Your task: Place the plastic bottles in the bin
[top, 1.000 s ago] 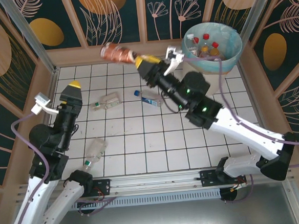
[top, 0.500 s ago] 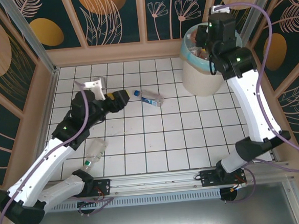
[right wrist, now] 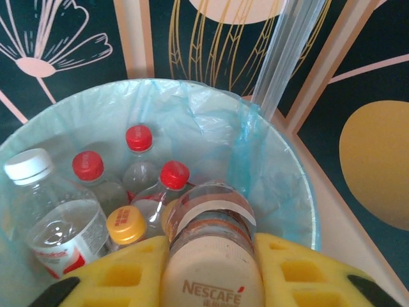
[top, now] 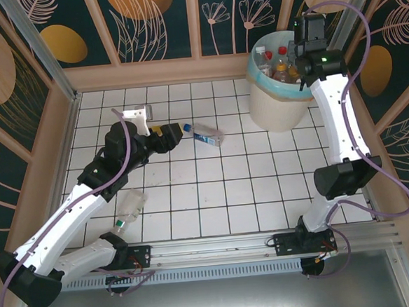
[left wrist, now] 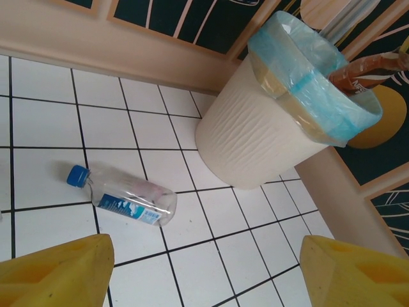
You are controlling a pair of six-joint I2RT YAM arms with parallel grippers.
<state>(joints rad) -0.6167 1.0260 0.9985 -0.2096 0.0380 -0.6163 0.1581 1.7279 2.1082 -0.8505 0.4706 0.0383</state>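
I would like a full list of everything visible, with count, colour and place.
bin: one, cream-white with blue liner, far right corner
bottles in the bin: at least five, red, white, yellow caps
Nescafe bottle: one, brown label, above the bin
blue-capped bottle: one, clear, lying mid-table
clear bottle: one, lying by the left arm
table: one, white tiles
left end effector: yellow, open, near the blue-capped bottle
right end effector: yellow, shut on the Nescafe bottle

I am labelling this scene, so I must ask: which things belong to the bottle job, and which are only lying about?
Job: bin; Nescafe bottle in right gripper; blue-capped bottle; bottle beside left arm; bottles inside bin.
Not job: tiled floor; patterned walls.
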